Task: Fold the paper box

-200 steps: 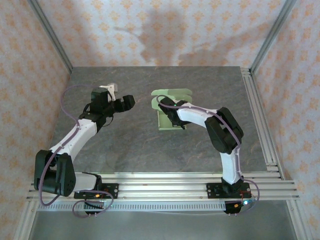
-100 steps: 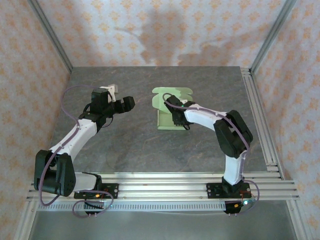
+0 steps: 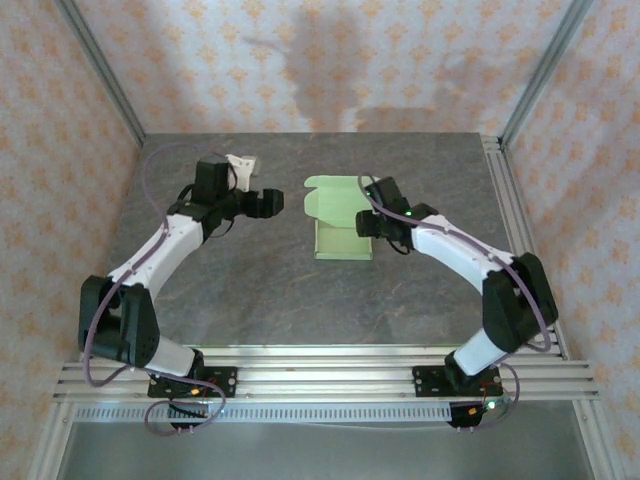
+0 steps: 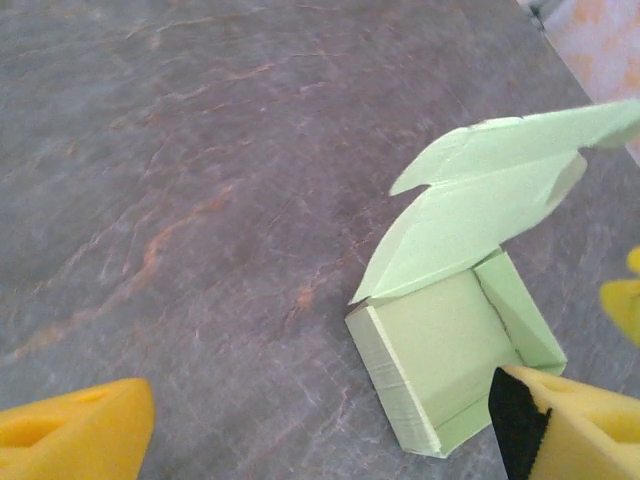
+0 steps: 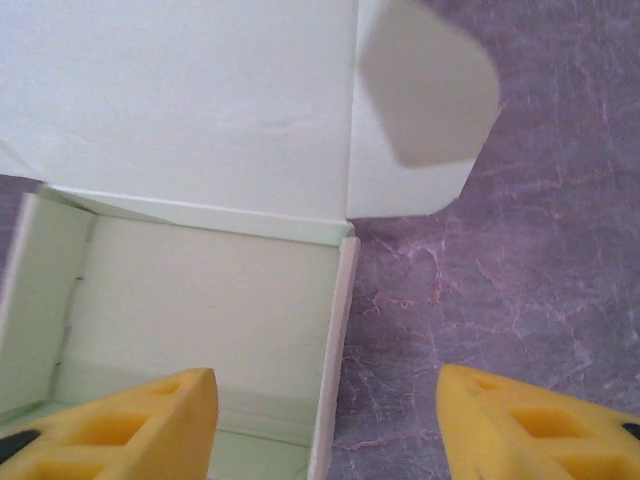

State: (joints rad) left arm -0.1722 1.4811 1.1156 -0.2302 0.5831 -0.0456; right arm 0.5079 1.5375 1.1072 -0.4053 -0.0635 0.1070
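**Paper box** (image 3: 343, 240): pale green card, resting on the table (image 3: 250, 290) near the middle of the surface, a little toward 12 o'clock in the overhead view. The tray part sits flat with its walls raised. The lid is swung open and leans back from the tray's 12 o'clock edge, with a rounded tab showing at its side.

**Left gripper** (image 3: 265, 203): at 9 o'clock of the box, pointing toward it. From overhead there is a gap between its tips and the lid. The jaws are spread wide, and in its wrist view the two yellow fingers (image 4: 75, 430) sit at the bottom corners with bare table between them. The finger at 5 o'clock overlaps the tray's near corner in that view. It grasps nothing.

**Right gripper** (image 3: 370, 225): at 3 o'clock of the box, over the tray's side wall. The jaws are apart, the grip released. In its wrist view one yellow finger (image 5: 150, 420) at 7 o'clock hangs over the inside of the tray and the other, at 5 o'clock, over the table, with the side wall running up between them. Whether either pad touches the card cannot be told. Nothing is clamped.

**Setting**: a dark grey, stone-patterned top, with aluminium rails (image 3: 320, 365) along the 6 o'clock edge carrying both arm bases and floral-papered walls (image 3: 350, 70) behind.
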